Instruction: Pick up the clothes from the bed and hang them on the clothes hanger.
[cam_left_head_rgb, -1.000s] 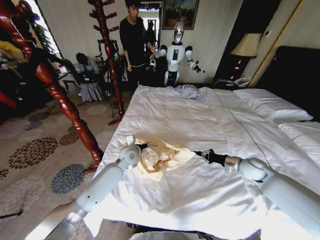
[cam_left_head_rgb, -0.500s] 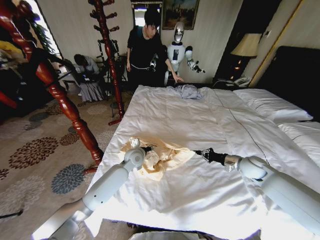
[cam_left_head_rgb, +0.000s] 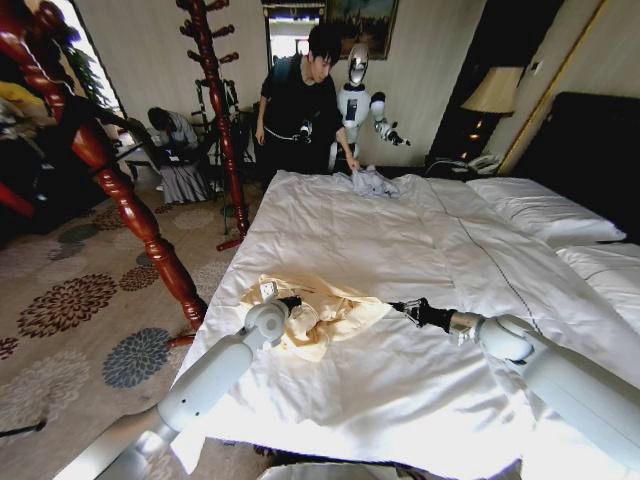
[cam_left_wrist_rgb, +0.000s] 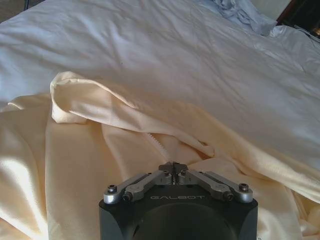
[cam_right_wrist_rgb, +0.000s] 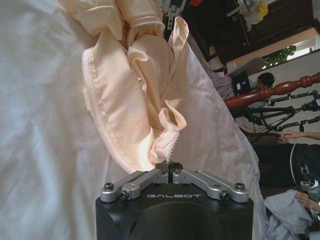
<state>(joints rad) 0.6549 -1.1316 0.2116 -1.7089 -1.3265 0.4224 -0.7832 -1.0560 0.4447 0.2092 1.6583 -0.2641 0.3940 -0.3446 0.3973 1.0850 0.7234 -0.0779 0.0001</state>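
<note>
Clothes crumpled on white bed, patterned carpet alongside

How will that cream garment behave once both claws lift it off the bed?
The cream garment lies crumpled in soft folds, so it will probably sag and drape between the left claw and right claw. Its thin, sheeny fabric looks light and may slip from a pinch. The bed shouldn't snag it.

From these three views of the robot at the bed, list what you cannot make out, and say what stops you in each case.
- Left gripper, head view: fingertips masked by its wrist and the clothes.
- Clothes, left wrist view: lower folds hidden behind the gripper body and cut by the edge.
- Right gripper, right wrist view: whether cloth is caught between the shut tips is too small to tell.
- Bed, head view: right side cut off.
</note>
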